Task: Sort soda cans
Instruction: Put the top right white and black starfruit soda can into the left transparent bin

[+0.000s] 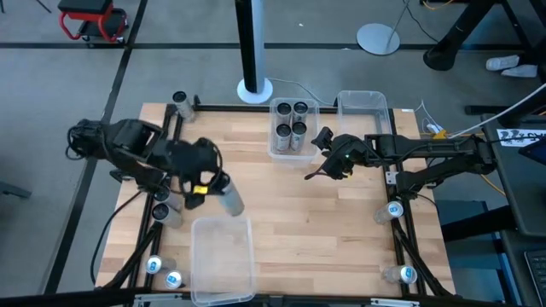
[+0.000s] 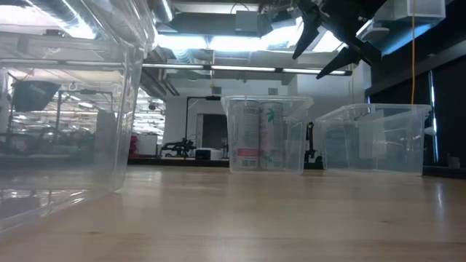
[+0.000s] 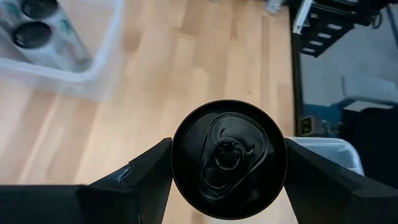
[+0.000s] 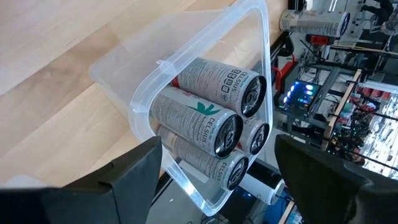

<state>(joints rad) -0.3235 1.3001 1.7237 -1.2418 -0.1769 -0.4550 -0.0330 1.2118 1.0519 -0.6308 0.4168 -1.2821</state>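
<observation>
A silver-grey metal soda can with a dark top (image 3: 228, 158) is clamped between the fingers of the left gripper (image 1: 207, 189), held above the wooden table (image 1: 324, 213) just beyond the clear rectangular plastic bin at the near edge (image 1: 223, 260). The right gripper (image 1: 324, 155) is held spread and empty just beside the clear far bin (image 1: 293, 128), in which four dark-topped silver cans (image 4: 208, 121) are kept upright.

— Anything readable?
— Only "CELSIUS", printed along the silver sides of several soda cans (image 4: 198, 120) in the clear bin (image 4: 149, 93) at the worktop's far edge.
— And the others?
— Their print is hidden or too small to read.
</observation>
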